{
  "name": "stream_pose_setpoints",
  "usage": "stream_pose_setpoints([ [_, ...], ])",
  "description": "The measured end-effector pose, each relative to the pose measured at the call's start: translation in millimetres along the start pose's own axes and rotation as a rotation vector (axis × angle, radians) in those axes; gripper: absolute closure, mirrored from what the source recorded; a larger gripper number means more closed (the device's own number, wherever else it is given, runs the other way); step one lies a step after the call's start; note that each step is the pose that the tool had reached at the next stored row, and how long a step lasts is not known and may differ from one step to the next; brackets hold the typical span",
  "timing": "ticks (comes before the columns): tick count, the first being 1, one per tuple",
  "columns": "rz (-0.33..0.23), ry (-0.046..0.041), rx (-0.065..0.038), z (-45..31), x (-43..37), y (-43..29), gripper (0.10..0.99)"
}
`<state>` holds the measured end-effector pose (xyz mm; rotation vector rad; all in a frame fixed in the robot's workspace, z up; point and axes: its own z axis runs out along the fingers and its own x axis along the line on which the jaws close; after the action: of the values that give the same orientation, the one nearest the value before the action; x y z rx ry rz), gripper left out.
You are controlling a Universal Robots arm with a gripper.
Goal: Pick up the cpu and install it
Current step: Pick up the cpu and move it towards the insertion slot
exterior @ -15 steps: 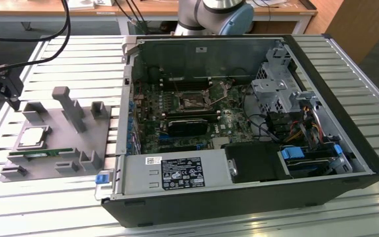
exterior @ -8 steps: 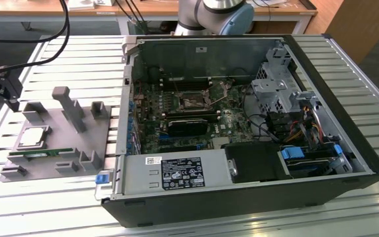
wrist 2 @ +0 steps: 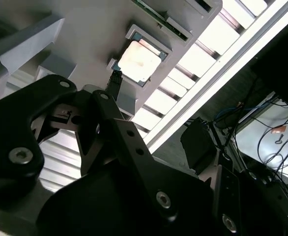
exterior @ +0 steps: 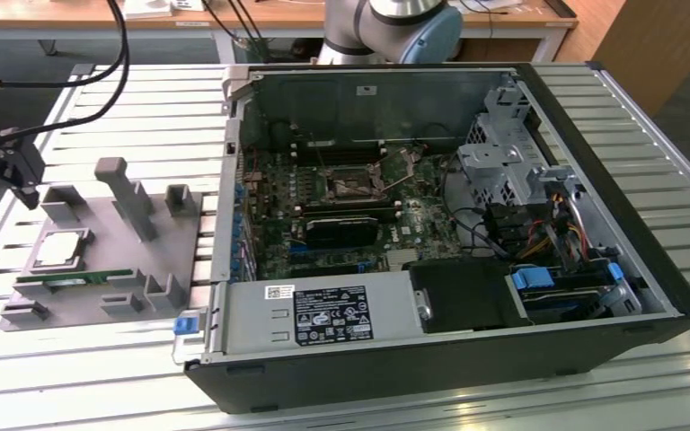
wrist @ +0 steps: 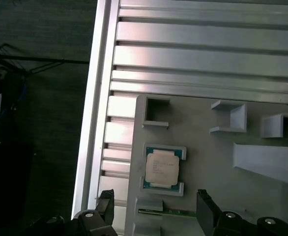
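The cpu is a small square chip with a silver top, lying flat in a shallow pocket of the grey fixture plate at the exterior view's left. It also shows in both wrist views. My gripper hangs above the plate's far left corner, a little beyond the cpu and apart from it. In the first wrist view the gripper is open, its two black fingers set wide with nothing between them. The socket sits on the motherboard inside the open computer case.
A green memory stick lies in a slot next to the cpu. Upright grey posts rise from the fixture plate. The black computer case lies open on the slatted metal table. Cables trail above the gripper.
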<state>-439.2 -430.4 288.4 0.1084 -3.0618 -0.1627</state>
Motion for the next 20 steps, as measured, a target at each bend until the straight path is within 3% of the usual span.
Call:
stream_pose_setpoints([
  [3,0.000,-0.0043,0.000,4.4,-0.5,-0.5,0.325],
  [8,-0.003,-0.0252,0.002,10.1,-0.6,-1.1,0.325],
  [10,-0.003,-0.0298,0.002,12.1,-0.6,-1.3,0.325],
  [20,-0.002,-0.0309,0.003,17.7,-3.3,-1.9,0.325],
])
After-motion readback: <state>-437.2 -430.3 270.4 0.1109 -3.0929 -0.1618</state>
